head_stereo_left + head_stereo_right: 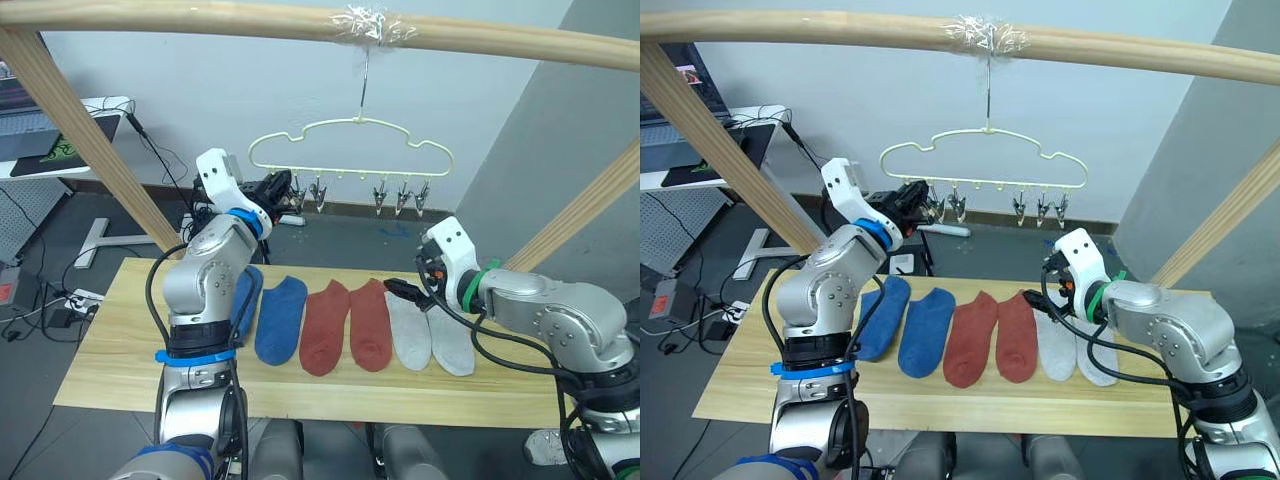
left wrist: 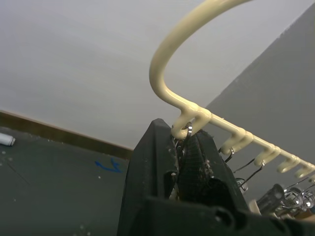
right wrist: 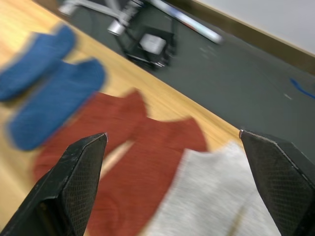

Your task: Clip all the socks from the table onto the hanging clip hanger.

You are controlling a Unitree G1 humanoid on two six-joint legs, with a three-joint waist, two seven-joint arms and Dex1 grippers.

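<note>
Six socks lie side by side on the table (image 1: 120, 350): two blue (image 1: 280, 318), two rust-red (image 1: 325, 328) and two light grey (image 1: 410, 332). My left arm partly hides the leftmost blue one. The pale-yellow clip hanger (image 1: 350, 133) hangs by its hook from the top pole, with a row of metal clips (image 1: 400, 198) under it. My left gripper (image 2: 183, 136) is raised to the hanger's left end, its fingers pinched on the leftmost clip (image 2: 188, 129). Just above the inner red sock and the first grey sock, my right gripper (image 3: 172, 135) hovers open and holds nothing.
A round wooden pole frame (image 1: 90, 140) rises behind the table, with slanted legs at both sides and a top bar (image 1: 200, 18). A desk (image 1: 60, 140) with cables on the floor stands at the back left. Bare tabletop lies in front of the socks.
</note>
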